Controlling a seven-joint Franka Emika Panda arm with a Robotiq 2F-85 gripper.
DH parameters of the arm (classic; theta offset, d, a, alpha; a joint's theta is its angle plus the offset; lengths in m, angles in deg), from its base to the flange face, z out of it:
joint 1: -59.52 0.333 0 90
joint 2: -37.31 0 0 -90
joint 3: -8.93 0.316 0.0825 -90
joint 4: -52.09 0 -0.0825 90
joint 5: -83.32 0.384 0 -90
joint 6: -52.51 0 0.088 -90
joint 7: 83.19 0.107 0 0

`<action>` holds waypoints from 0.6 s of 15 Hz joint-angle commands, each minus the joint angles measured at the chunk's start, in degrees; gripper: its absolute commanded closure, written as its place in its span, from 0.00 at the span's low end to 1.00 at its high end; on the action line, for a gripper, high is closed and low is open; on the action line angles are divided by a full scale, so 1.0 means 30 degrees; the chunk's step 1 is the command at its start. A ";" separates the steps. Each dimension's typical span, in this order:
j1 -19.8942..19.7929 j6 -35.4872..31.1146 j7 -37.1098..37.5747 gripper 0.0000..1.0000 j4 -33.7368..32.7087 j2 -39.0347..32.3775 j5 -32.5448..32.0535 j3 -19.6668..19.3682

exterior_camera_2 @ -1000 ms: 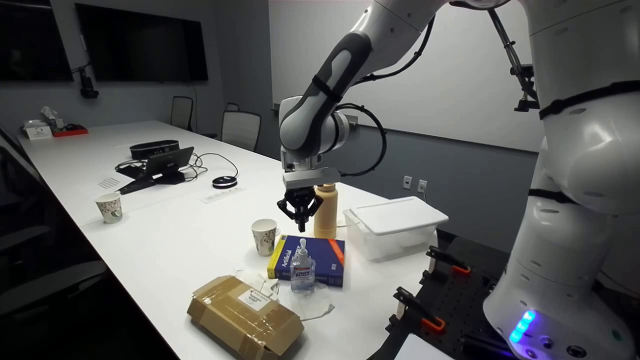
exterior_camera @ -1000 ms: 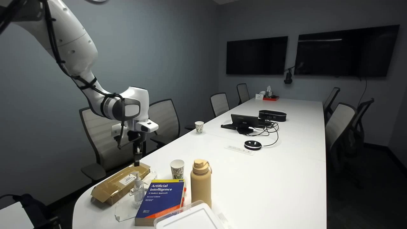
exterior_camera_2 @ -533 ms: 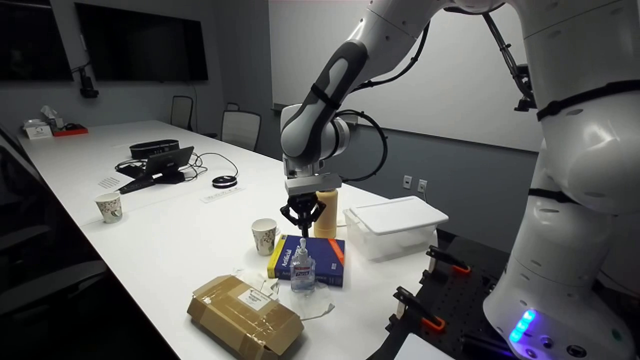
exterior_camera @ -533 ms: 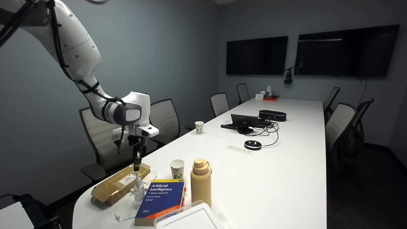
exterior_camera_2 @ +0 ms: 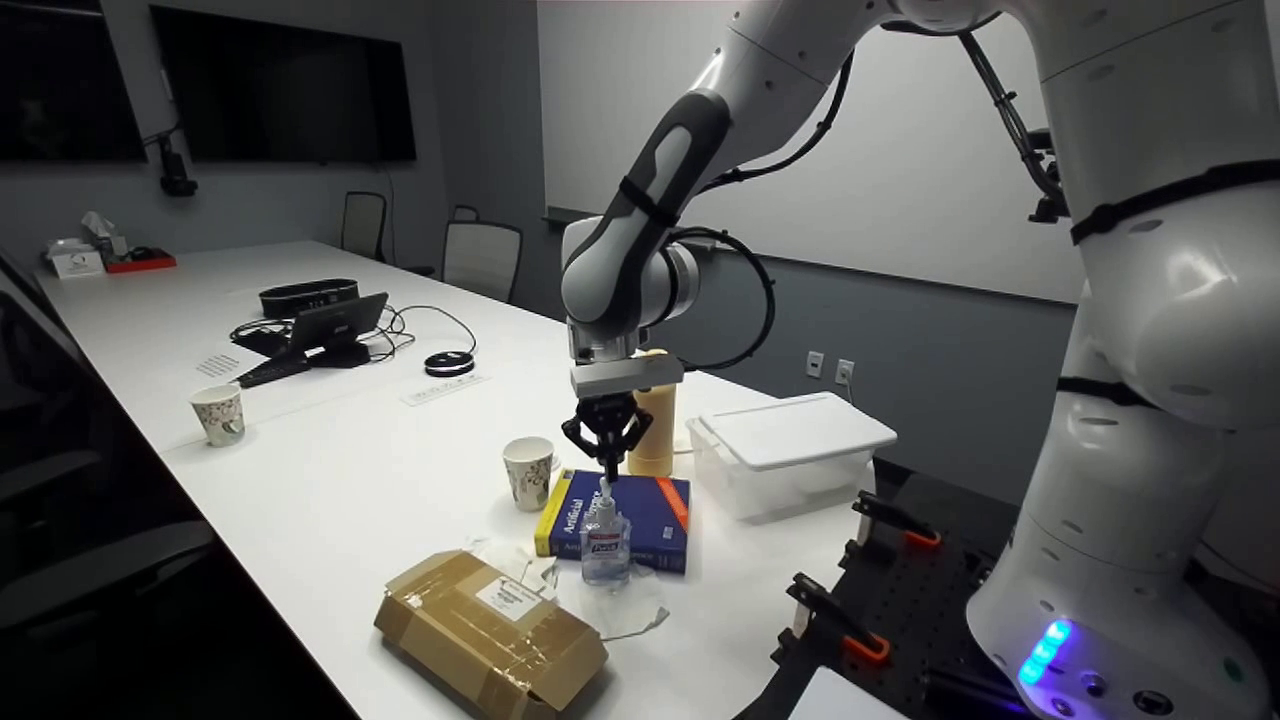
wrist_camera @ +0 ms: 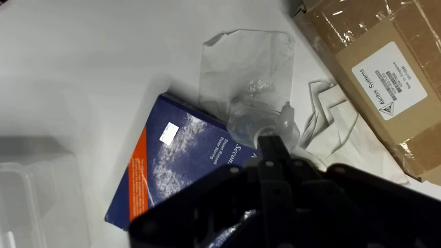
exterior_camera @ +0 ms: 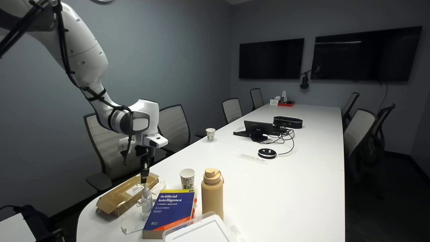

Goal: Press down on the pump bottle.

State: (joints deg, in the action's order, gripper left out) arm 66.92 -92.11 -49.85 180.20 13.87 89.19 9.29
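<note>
Wrist view: closed end effector (wrist_camera: 273, 143) atop the pump bottle (wrist_camera: 249, 122)

The gripper (wrist_camera: 273, 144) (tips together) overlaps the pump bottle (wrist_camera: 259, 121), contact unclear.

One pump bottle (exterior_camera_2: 606, 560), one book (exterior_camera: 170, 213), one carton (exterior_camera_2: 490, 630), one flask (exterior_camera: 212, 197), two cups (exterior_camera_2: 528, 477), two wall screens (exterior_camera: 271, 58).

Exterior views dim; we note a pale reflection on a screen (exterior_camera: 365, 54). Wrist view: glare mottles the book (wrist_camera: 187, 155), gripper (wrist_camera: 273, 143) dark, blurred.
</note>
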 commanded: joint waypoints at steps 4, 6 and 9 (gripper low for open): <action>0.0381 -0.0493 0.0231 1.00 0.0003 -0.0267 0.0303 -0.0185; 0.0401 -0.0446 0.0240 1.00 -0.0026 -0.0274 0.0306 -0.0172; 0.0445 -0.0533 0.0215 1.00 -0.0030 -0.0357 0.0288 -0.0145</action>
State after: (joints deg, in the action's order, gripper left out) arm 67.04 -92.33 -49.85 180.18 13.66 89.19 9.29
